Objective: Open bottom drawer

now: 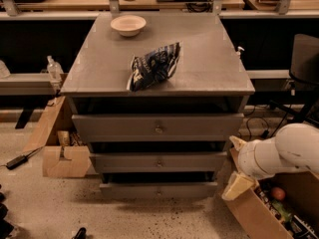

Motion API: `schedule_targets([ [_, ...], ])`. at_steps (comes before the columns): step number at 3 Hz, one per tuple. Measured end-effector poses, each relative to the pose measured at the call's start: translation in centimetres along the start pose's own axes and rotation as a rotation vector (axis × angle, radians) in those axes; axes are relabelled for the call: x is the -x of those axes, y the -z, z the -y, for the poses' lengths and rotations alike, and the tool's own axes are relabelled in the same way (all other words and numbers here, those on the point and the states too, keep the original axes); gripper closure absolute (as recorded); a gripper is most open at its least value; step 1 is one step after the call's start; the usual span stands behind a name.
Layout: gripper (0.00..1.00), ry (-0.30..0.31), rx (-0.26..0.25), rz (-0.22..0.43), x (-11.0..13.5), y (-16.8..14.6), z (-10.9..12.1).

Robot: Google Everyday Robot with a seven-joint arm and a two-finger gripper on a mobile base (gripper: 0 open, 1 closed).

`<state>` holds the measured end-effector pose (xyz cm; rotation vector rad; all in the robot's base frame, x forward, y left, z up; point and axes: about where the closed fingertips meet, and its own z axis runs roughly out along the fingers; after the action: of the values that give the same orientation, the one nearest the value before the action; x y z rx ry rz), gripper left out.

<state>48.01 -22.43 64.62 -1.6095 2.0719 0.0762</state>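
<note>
The bottom drawer (158, 189) sits lowest of three fronts in the grey cabinet (209, 68), near the floor. The gripper (237, 185) hangs just right of it, apart; it is spread open. A bag (153, 66) and a bowl (128, 25) rest on top.

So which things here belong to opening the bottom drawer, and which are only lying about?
For the job: bottom drawer; gripper, low at its right.
Lying about: bowl and snack bag on the cabinet top; cardboard box at the cabinet's left.
</note>
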Motion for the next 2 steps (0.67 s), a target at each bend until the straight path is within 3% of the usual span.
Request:
schedule_targets([
  [1, 0.0, -0.017, -0.036, -0.017, -0.4, -0.5, 1.3],
  [2, 0.0, -0.032, -0.006, -0.012, -1.3, -3.4, 0.3],
])
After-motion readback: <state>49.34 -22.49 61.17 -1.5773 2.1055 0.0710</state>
